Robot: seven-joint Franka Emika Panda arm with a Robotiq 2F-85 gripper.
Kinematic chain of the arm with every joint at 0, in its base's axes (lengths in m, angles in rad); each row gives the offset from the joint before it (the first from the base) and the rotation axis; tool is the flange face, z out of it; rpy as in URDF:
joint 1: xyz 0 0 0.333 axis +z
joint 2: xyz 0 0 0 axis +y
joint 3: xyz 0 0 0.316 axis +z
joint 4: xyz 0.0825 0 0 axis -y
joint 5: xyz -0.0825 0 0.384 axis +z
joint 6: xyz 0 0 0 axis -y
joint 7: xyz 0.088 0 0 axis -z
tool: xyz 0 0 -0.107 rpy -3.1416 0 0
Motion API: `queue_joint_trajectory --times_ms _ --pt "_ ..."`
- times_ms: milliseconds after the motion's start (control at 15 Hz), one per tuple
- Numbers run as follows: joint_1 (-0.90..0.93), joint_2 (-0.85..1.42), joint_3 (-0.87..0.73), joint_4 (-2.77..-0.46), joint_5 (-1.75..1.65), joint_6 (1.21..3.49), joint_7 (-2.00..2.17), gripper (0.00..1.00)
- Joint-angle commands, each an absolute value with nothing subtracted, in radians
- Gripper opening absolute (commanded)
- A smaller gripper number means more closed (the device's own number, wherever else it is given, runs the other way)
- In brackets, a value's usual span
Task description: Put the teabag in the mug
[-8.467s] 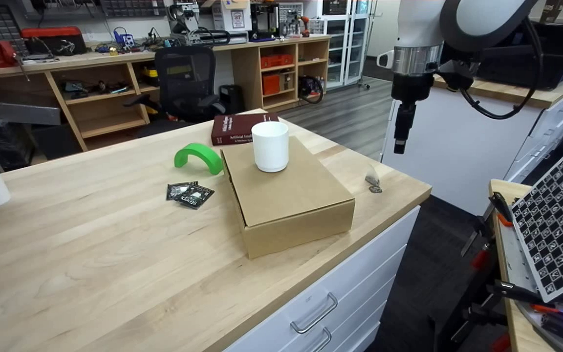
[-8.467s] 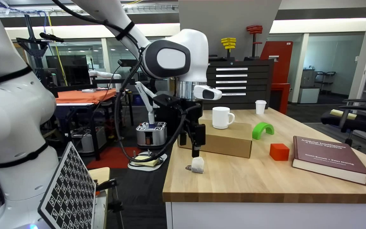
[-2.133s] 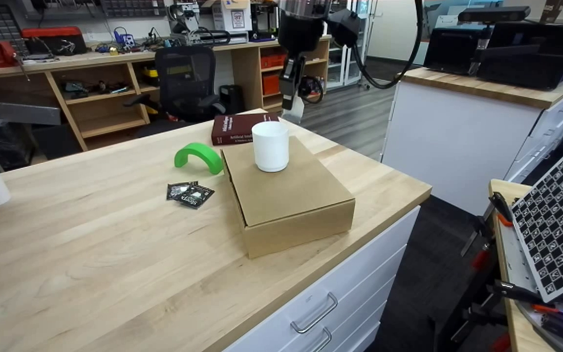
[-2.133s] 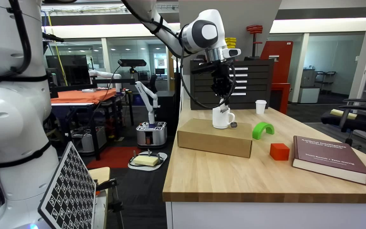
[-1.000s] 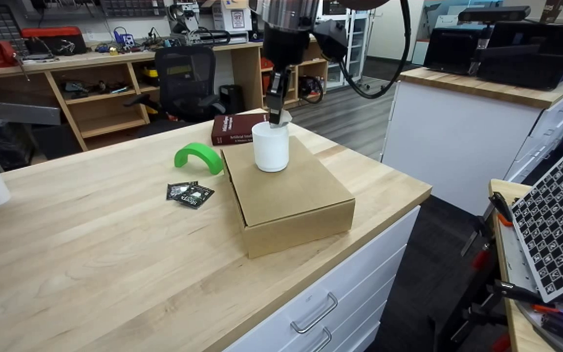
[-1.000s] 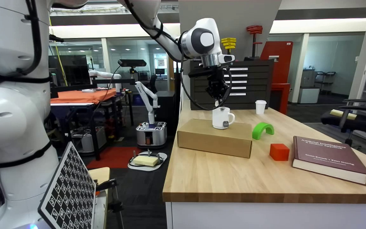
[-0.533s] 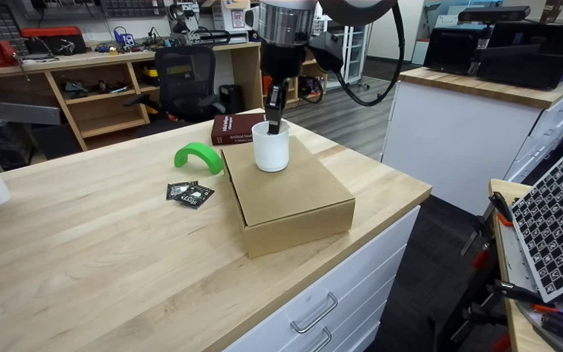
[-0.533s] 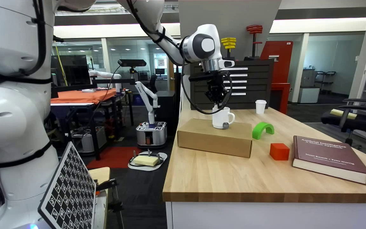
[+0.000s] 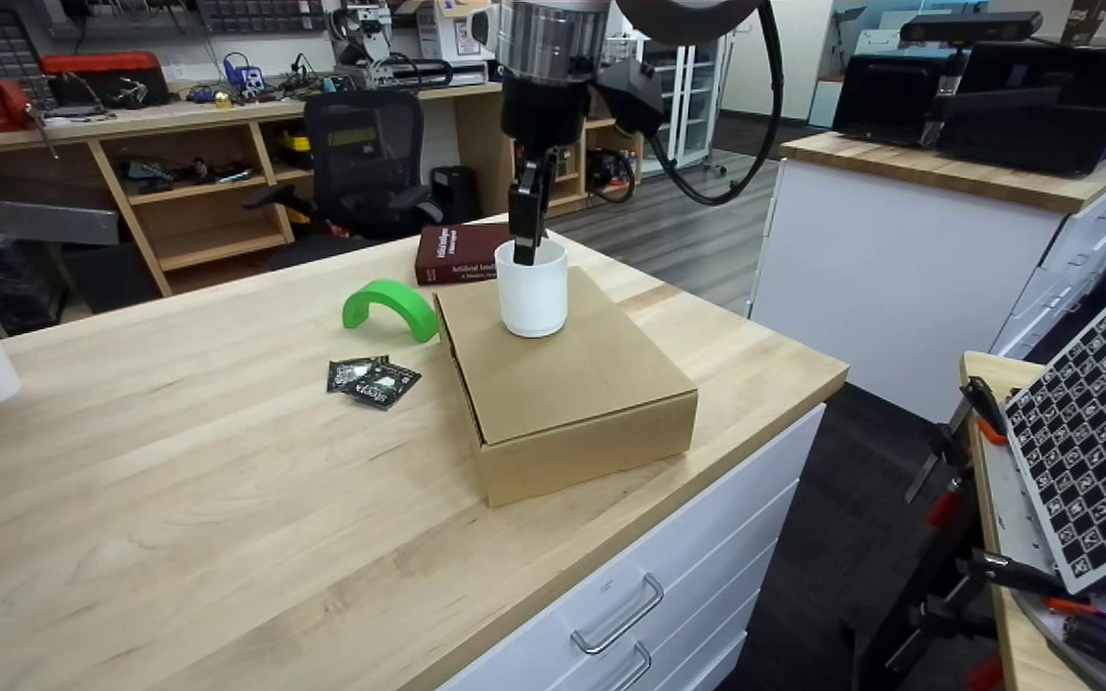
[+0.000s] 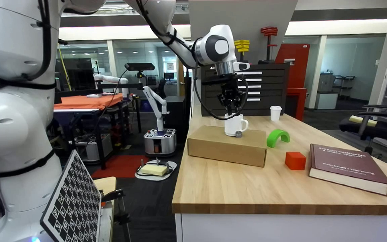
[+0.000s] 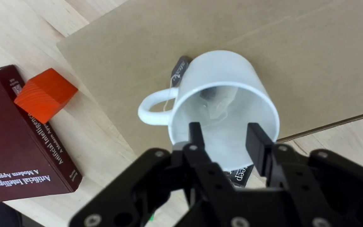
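Observation:
The white mug (image 9: 533, 296) stands upright on a cardboard box, its handle toward the left of the wrist view. Inside it, against the far wall, lies the pale teabag (image 11: 223, 98), its string loose in the cup and running out over the rim. The dark tag (image 11: 179, 71) hangs outside, beside the handle. My gripper (image 11: 224, 125) is over the mug's mouth, its fingers apart with nothing held between them. In an exterior view the fingertips (image 9: 523, 255) reach just below the rim. The teabag itself is hidden in both exterior views.
The cardboard box (image 9: 582, 384) raises the mug above the table. Around it are a green arch (image 9: 390, 305), black tea packets (image 9: 375, 382), a red block (image 10: 295, 160), a thick maroon book (image 10: 348, 164) and a paper cup (image 10: 275, 113).
The teabag, earlier carried from the table and held at the mug's rim, has been let go into the mug. My gripper has opened and shifted slightly left in an exterior view.

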State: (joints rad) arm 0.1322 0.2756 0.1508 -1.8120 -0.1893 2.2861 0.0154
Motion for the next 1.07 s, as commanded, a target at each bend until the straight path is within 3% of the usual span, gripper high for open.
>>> queue_joint_trajectory --times_ms 0,267,1000 --pt "0.148 0.284 0.127 -1.783 -0.191 2.282 0.031 0.73" --pt "0.151 0.262 0.136 -1.772 -0.173 2.285 0.025 0.99" --pt "0.15 0.27 0.145 -1.754 -0.173 2.295 0.018 1.0"
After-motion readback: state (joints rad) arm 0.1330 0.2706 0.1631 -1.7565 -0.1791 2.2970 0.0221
